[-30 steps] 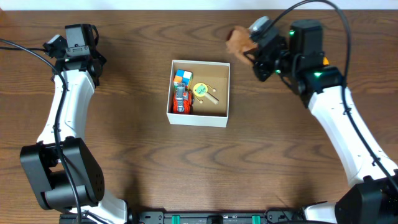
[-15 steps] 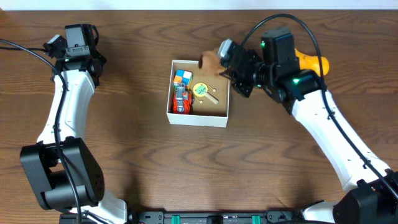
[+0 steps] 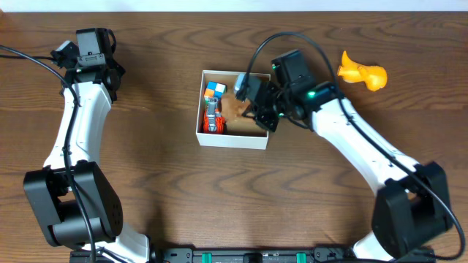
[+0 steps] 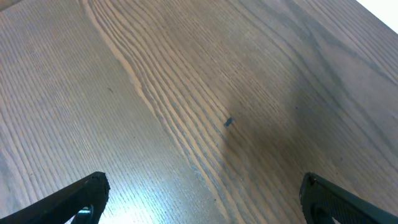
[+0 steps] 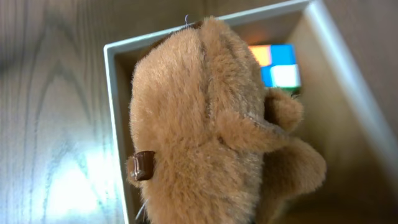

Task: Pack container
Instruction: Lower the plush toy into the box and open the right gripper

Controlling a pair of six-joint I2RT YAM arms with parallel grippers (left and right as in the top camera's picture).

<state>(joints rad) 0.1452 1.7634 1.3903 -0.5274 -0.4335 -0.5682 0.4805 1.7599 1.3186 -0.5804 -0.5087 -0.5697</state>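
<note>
While right gripper [image 3: 246,96] clamps the plush toy [image 5: 205,124] over the box [image 3: 232,139], left gripper [image 4: 202,202] gapes empty; cardboard looks light, probably slides; pinch a wall

Soft, bright light falls from above. The worktop [image 4: 186,93] shines white low in both wrist views. The cube [image 5: 277,65] looks blurry.
</note>
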